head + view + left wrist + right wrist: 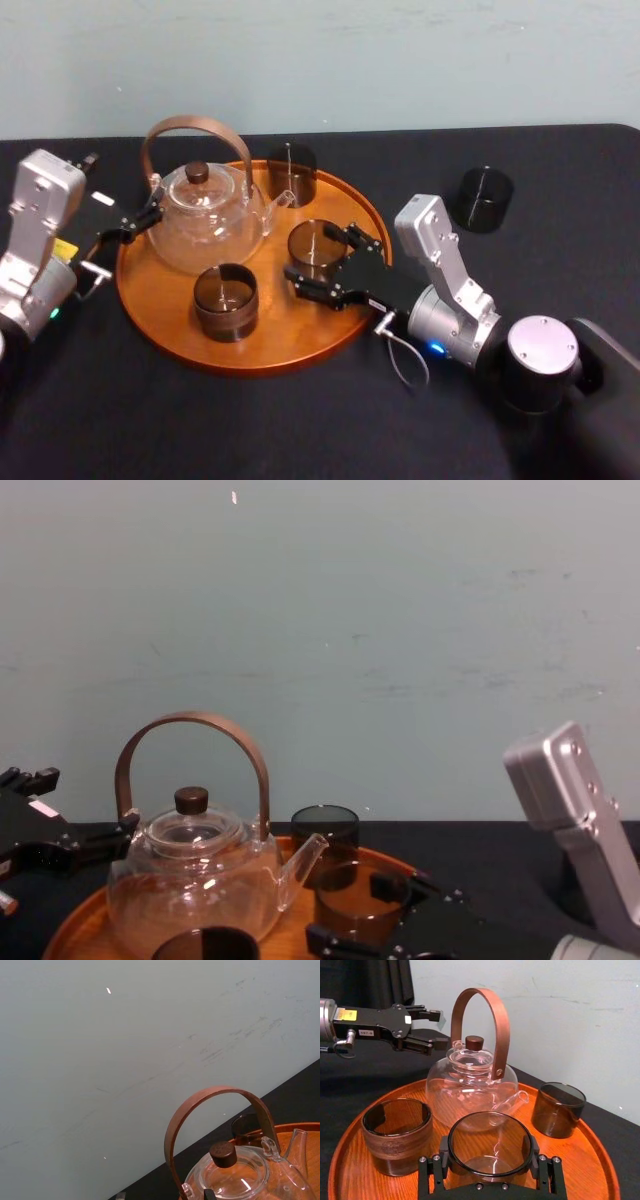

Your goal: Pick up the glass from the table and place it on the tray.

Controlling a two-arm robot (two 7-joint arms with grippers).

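The right gripper [322, 262] reaches in over the near-right rim of the tray [180, 325], its jaws set wide against either side of the glass [489, 1142], which stands upright inside the tray just to the right of the teapot [208, 212]. Whether the glass's base already rests on the wood or hangs just above it cannot be told. By this look the carry is done, and what is left is to set the glass down if needed, let go and draw the arm clear.

The left gripper [140, 222] hovers at the tray's far-left rim beside the teapot's handle, fingers apart and empty. Two more glasses [226, 300] sit on the tray, one near the front and one behind the spout. A dark glass [483, 198] stands alone on the matte black table [300, 430], well apart to the right. A pale, scuffed wall [400, 60] closes the room behind.
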